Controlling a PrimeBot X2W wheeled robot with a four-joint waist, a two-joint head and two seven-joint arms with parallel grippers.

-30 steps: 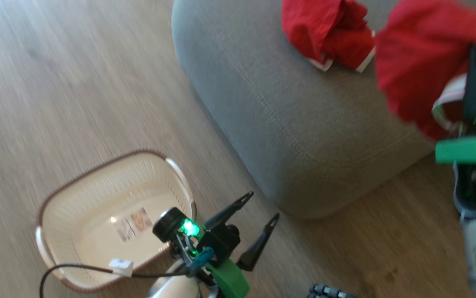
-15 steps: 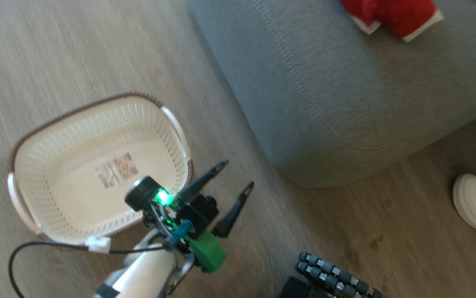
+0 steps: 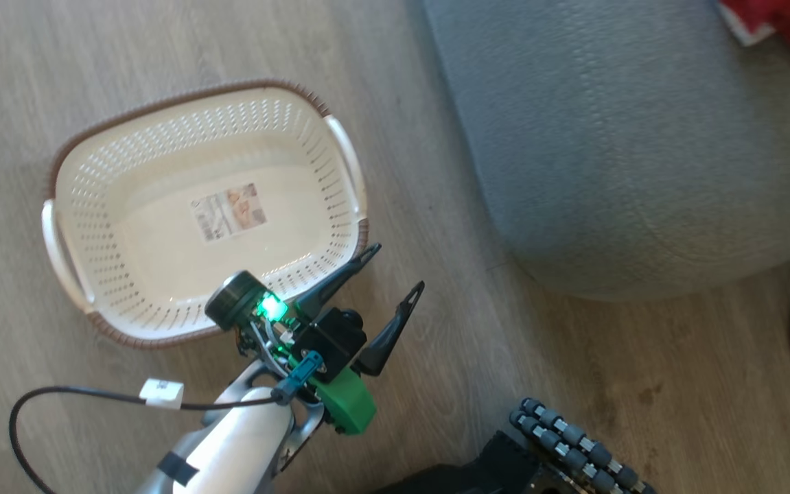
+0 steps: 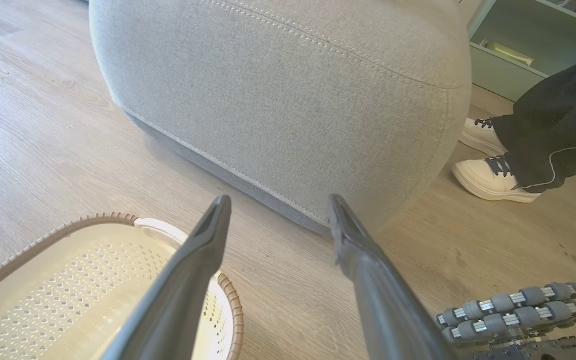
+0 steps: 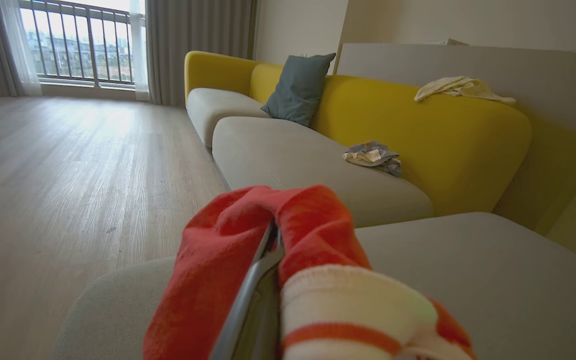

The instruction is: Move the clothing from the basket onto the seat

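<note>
**Setting the held clothing down on the seat**

The basket [image 3: 182,96] stands empty on the floor, with only its label inside. The clothing [image 5: 207,270] is clamped in the closed right end effector [image 5: 272,235], draped over its fingers above the grey seat [image 5: 468,270]. Another red piece [image 3: 789,27] lies on the seat. The left end effector [image 3: 396,267] hangs spread and empty beside the basket rim. The step is judged to be the last drop. It is best done low over the cushion, well in from the rounded edge. The fingers should be opened fully and drawn back gently, since soft fabric may be snagged and dragged off.
</note>
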